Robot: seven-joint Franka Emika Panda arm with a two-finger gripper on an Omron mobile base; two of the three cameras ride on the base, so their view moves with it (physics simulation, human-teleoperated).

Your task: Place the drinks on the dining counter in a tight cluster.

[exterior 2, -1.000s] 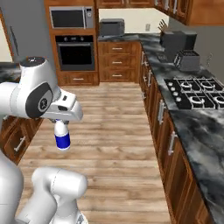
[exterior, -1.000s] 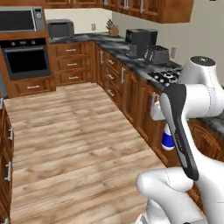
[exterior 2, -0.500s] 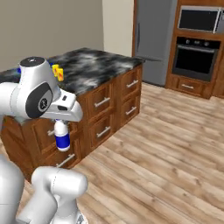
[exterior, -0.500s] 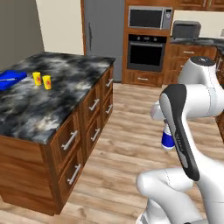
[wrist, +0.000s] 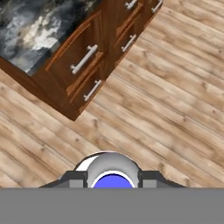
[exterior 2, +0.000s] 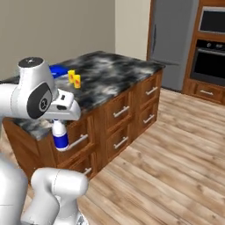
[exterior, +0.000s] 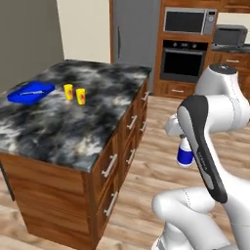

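Left base view. You have one table (exterior: 58, 132), the marbled black-and-grey island on a wooden base, filling the left half of the frame. On its top: two yellow cups (exterior: 74, 93), standing just beside each other at upper left, and one flat blue tray (exterior: 30, 91) further left, near the far edge. One white bottle (exterior: 185, 152) with a blue band hangs at centre right, over the wooden floor (exterior: 146, 161) and apart from the table. Its long axis runs vertically in the frame, blue end down. No writing on its label can be read. The arm hides the hand here. At upper right: one microwave (exterior: 188, 20) above one oven (exterior: 184, 62).

Right base view. You see the same table (exterior 2: 110, 79) at centre left, with the two yellow cups (exterior 2: 74, 78) and the blue tray (exterior 2: 57, 70) at its upper left. The hand (exterior 2: 58, 125) sits at left, clamped narrowly on the neck of the white bottle (exterior 2: 59, 136). The bottle hangs upright in the frame, blue band at the bottom, in front of the table's drawer fronts and below its top. No lettering is legible. One grey refrigerator (exterior 2: 171, 41) stands at upper right.

Hand view. You look down along the bottle (wrist: 111, 173) at bottom centre: a round white body with a blue centre, long axis pointing away from you toward the floor (wrist: 166, 105). A dark fingertip (wrist: 73, 178) presses each side. One corner of the table (wrist: 39, 30) fills the upper left, with five drawer handles counted on its faces.
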